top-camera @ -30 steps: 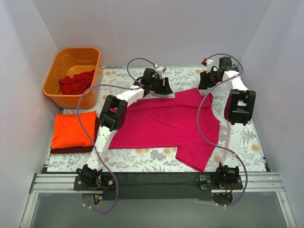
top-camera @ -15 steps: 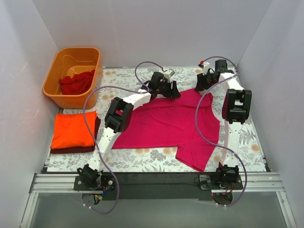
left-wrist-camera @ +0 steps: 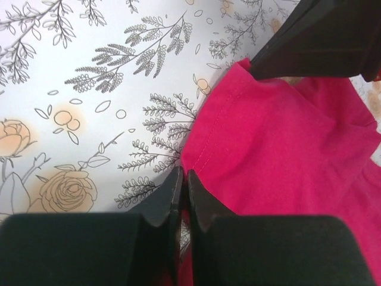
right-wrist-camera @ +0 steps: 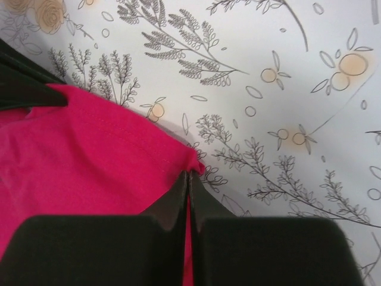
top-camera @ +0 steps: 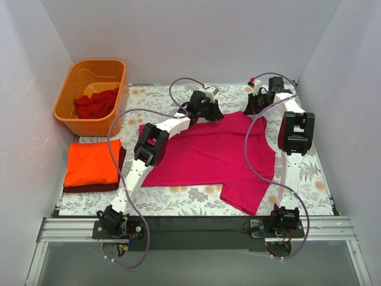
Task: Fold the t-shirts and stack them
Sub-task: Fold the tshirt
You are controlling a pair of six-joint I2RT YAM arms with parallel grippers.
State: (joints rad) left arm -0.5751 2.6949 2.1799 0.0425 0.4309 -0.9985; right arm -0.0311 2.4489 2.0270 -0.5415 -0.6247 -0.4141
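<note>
A magenta-pink t-shirt (top-camera: 205, 154) lies spread flat in the middle of the table. My left gripper (top-camera: 209, 114) is down at its far edge, shut on the hem (left-wrist-camera: 205, 158), with pink cloth showing between the fingers (left-wrist-camera: 169, 193). My right gripper (top-camera: 252, 108) is shut on the shirt's far right corner (right-wrist-camera: 193, 159), which bunches at the fingertips (right-wrist-camera: 178, 190). A folded orange t-shirt (top-camera: 92, 162) rests on a dark maroon one (top-camera: 89, 188) at the left. A deep red t-shirt (top-camera: 95, 103) lies crumpled in the tub.
The orange plastic tub (top-camera: 64, 106) stands at the back left. The floral tablecloth (top-camera: 178, 199) covers the table. White walls close in on three sides. The two grippers are close together along the far edge, each seeing the other as a dark shape (left-wrist-camera: 321, 42).
Both grippers were open and have shut on the far edge of the magenta shirt. The left gripper first slid right along that edge.
</note>
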